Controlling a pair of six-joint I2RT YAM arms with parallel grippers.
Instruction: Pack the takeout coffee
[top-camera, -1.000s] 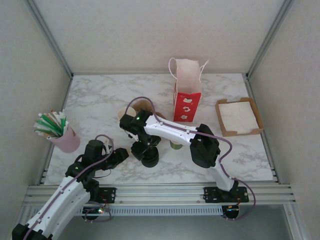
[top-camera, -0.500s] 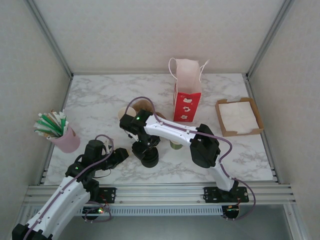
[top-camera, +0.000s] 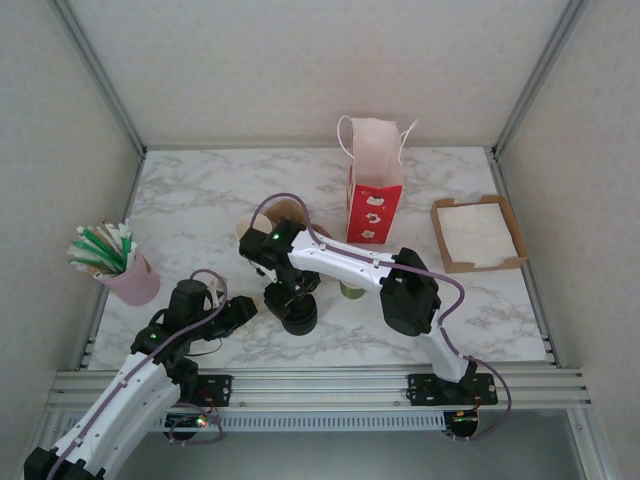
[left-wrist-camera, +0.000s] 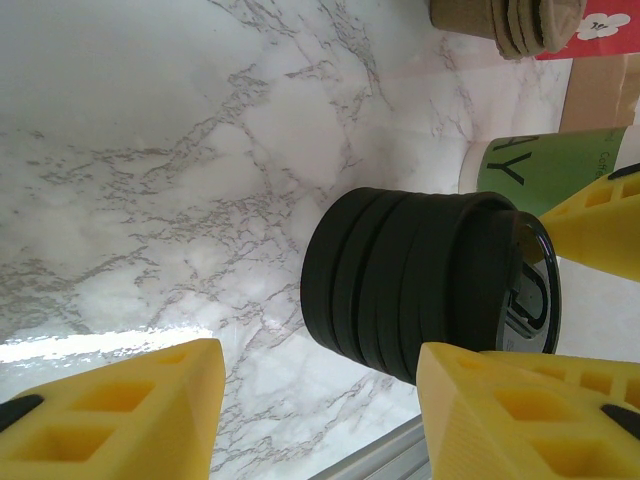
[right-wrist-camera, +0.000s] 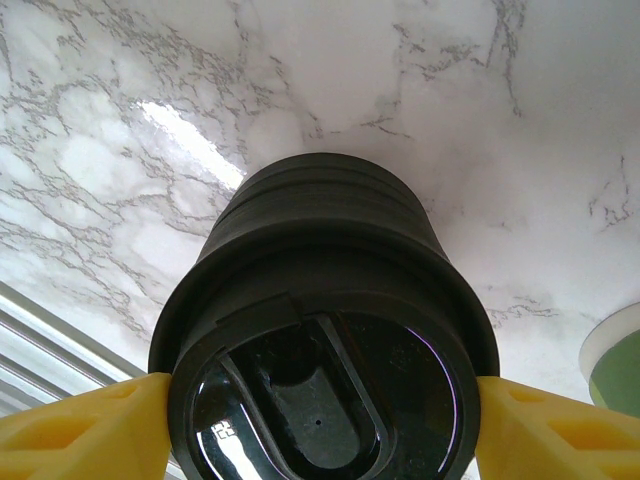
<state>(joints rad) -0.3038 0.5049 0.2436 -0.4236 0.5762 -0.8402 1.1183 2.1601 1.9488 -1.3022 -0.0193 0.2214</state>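
1. Almost nothing has shifted in the overhead view over the past second: both arms sit where they were, with the right gripper (top-camera: 290, 296) low over the lid stack (left-wrist-camera: 400, 285) near the front edge of the marble table (top-camera: 200, 200)
2. In its wrist view, the right gripper's yellow fingers (right-wrist-camera: 80, 425) meet the rim of the top lid (right-wrist-camera: 318, 395) on both sides. It looks pinched on that lid, which still sits on the stack
3. The left gripper (top-camera: 243, 310) has its fingers spread and holds nothing. It points at the stack from the side without touching it
4. The takeout coffee (left-wrist-camera: 545, 160) stands on the marble just beside the stack, on the side towards the red paper bag (top-camera: 374, 205). Its pale rim shows and I see no lid on it
5. My reading is that the step in hand is taking one lid off to cap the cup, so bagging is still some way off. The lids are nested, so more than one may come up together
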